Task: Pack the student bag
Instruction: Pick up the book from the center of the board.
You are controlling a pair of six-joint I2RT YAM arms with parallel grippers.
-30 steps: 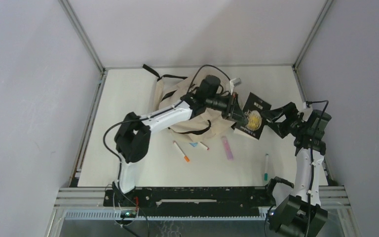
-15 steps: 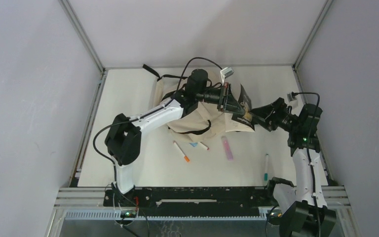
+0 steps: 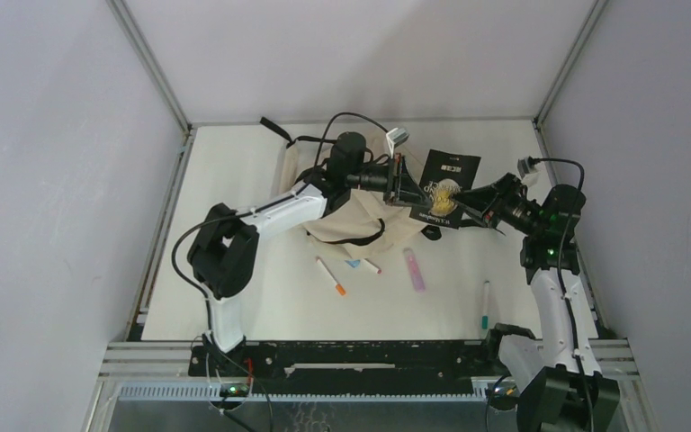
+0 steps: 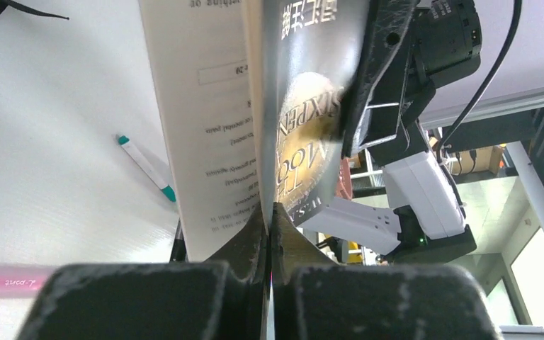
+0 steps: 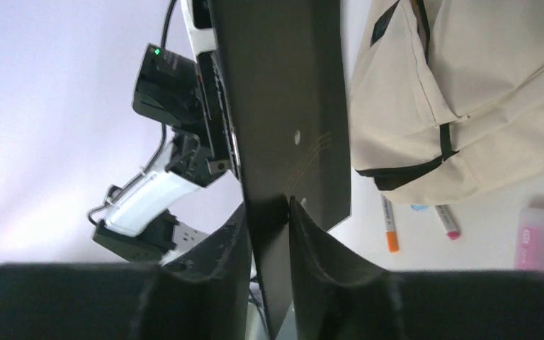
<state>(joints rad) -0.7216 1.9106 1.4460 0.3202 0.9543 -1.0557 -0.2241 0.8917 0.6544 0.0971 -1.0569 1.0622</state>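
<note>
**Top external view: a book held in mid-air beside a slumped bag**

The student bag (image 3: 353, 225) lies on the surface (image 3: 234, 225) towards the far middle, partly under the left arm. Just to its right, a black paperback book (image 3: 445, 184) is held clear of the surface. The left end effector (image 3: 402, 180) is clenched on the book's left edge and the right end effector (image 3: 468, 200) grips its right side. Each wrist view shows its own fingers pressed onto the cover.

The bag is soft cream fabric, creased and sagging. I judge it light and floppy, so its mouth would likely collapse rather than stand open by itself. Whether the zipper is open I cannot tell, because the arm hides that part. The best holds look like the black zipper trim or the black strap (image 5: 405, 173) along its lower edge, since bare cloth would bunch and slip.

The book seems stiffer, but its pages fan apart in the left wrist view, so a spine-side grip seems safer. Several pens (image 3: 331, 276) lie near the bag.
</note>
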